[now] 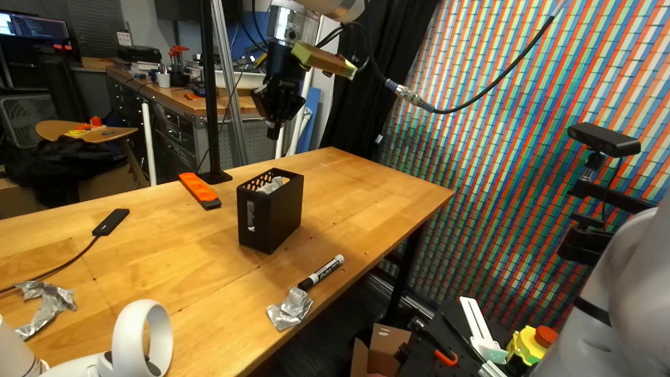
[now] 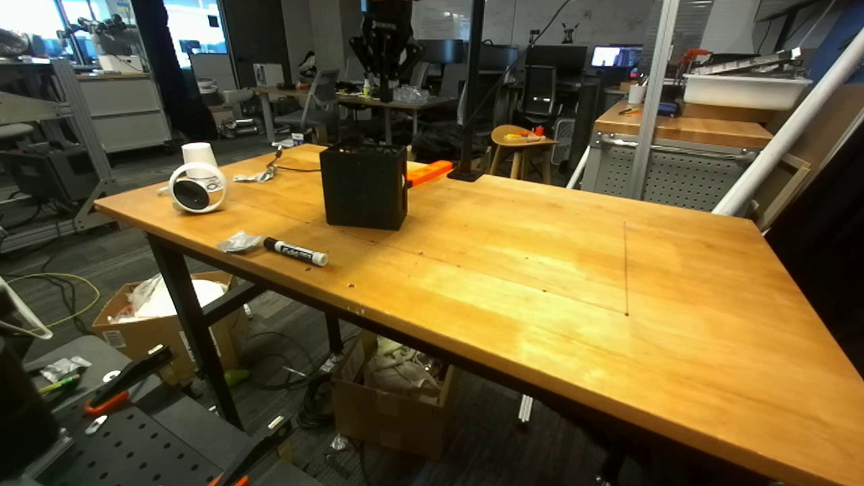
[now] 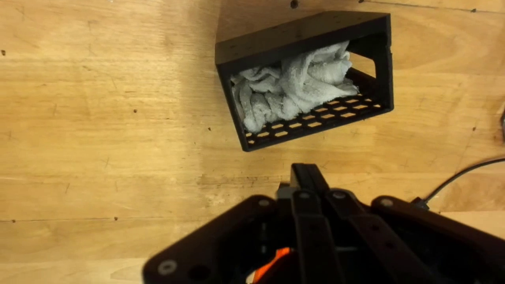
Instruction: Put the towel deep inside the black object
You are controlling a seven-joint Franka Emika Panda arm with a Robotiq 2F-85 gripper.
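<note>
Black two-fingered gripper [image 3: 308, 175]: one, fingertips together, holding nothing.
Crumpled grey-white cloth towel [image 3: 302, 85]: one, inside one upright black open-topped box [image 1: 286, 214].
Crumpled silvery scraps [image 1: 290, 310]: two, on the brown wooden table [image 1: 172, 251].
Cylindrical white-and-black marker [image 1: 321, 272]: one.

The towel [image 3: 298, 85] is pale grey, the hexagon-patterned box [image 2: 364, 189] black.

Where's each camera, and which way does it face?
Exterior view: near the white ring, facing down over the table toward the box; gripper and some arm show.
Exterior view: beyond the marker's side, facing across the table; gripper at top.
Wrist view: on the arm, facing down at box and towel; gripper at bottom.
Both exterior views share table, box and marker.
</note>
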